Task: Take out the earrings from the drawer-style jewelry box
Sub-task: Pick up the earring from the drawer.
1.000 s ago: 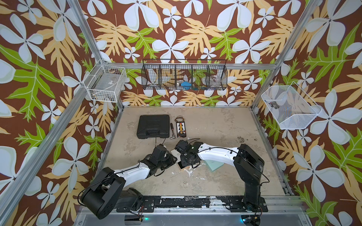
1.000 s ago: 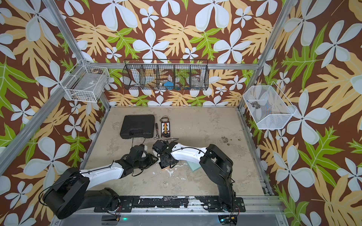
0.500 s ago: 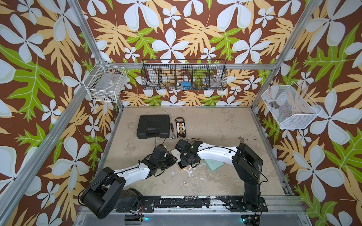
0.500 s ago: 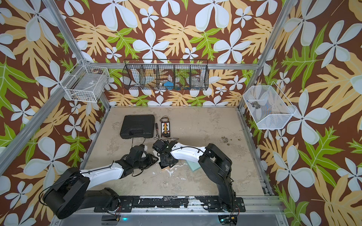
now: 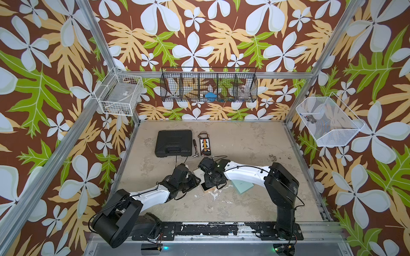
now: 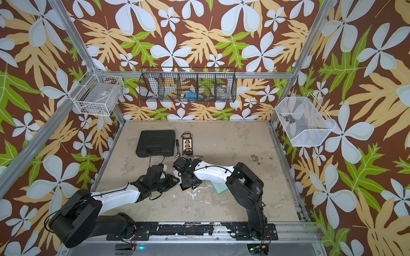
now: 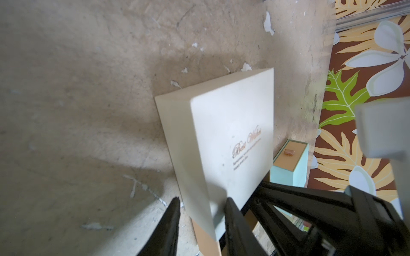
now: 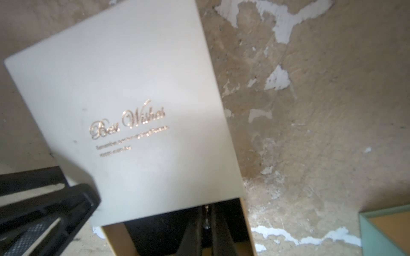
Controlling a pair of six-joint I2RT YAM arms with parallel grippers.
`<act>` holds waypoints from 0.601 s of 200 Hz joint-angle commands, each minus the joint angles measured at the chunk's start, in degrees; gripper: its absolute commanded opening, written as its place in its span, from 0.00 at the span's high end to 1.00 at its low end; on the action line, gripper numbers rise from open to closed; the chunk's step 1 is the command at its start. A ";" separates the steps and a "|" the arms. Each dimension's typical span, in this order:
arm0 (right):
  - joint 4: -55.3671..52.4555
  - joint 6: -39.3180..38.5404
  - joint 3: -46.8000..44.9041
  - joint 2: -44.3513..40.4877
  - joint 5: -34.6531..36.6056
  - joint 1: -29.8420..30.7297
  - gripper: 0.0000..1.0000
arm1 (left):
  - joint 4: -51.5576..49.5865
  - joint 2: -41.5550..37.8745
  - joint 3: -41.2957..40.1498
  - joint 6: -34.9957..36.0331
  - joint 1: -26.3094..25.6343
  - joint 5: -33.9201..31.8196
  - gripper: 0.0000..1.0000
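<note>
The jaws of the right gripper (image 8: 206,216) are pressed together inside the open drawer (image 8: 115,237) of the jewelry box (image 8: 124,88). A tiny shiny earring (image 8: 206,226) is seen in the thin slit between them. It seems to be pinched, though this cannot be confirmed because of the blur. The jaws of the left gripper (image 7: 202,200) are clamped over a corner of the jewelry box, at the end where the drawer comes out, so the sleeve is kept steady.

Several failures can be expected. The earring is very small and smooth, so it may slip out when lifted and be lost in the drawer or on the table (image 8: 310,110) beside the jewelry box. If the fingers are raised crookedly, the sleeve edge above the drawer may be struck. If the left grip is loosened, the whole jewelry box may be dragged along.
</note>
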 commanded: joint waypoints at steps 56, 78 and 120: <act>-0.71 -1.39 0.19 -2.51 -0.11 0.37 0.95 | -0.88 0.84 0.11 1.23 -0.04 -0.26 0.65; -1.40 -1.73 0.24 -3.81 0.07 0.75 0.95 | -0.99 0.82 0.28 1.31 -0.05 -0.22 0.65; -2.58 -2.89 -0.89 -6.16 0.88 2.06 0.94 | -1.26 0.86 0.37 1.40 -0.05 -0.40 0.65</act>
